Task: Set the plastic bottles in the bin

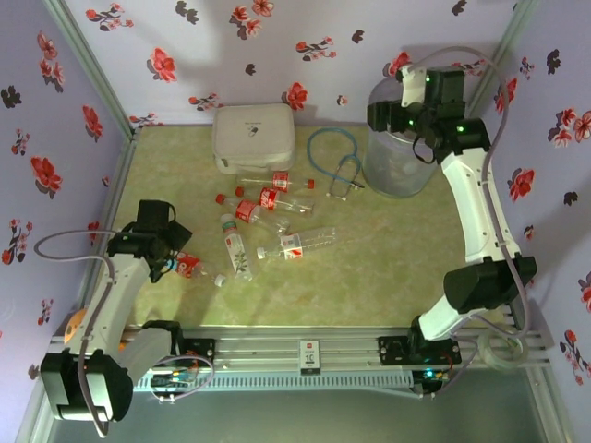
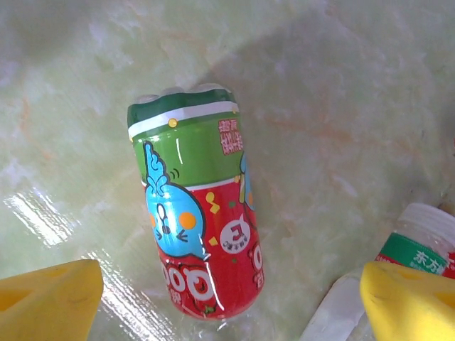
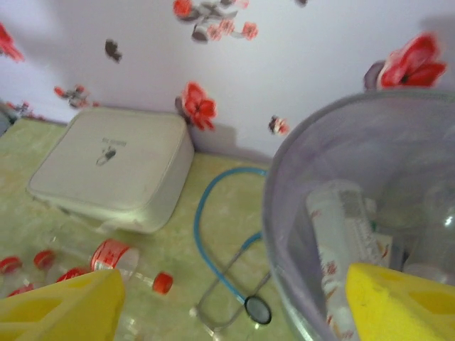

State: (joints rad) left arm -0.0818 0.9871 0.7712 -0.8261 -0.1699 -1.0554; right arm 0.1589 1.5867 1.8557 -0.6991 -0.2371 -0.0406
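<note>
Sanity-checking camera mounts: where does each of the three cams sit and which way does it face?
Top: fixed above and behind, looking down on the table; left arm and right arm show.
Left wrist: on the left gripper, facing down at a green-and-red bottle on the table; yellow fingertips in the bottom corners.
Right wrist: on the right gripper, up beside the bin, facing the back wall; yellow fingertips in the bottom corners.
Shared: top and right wrist both show the bin, the white case and the stethoscope.
</note>
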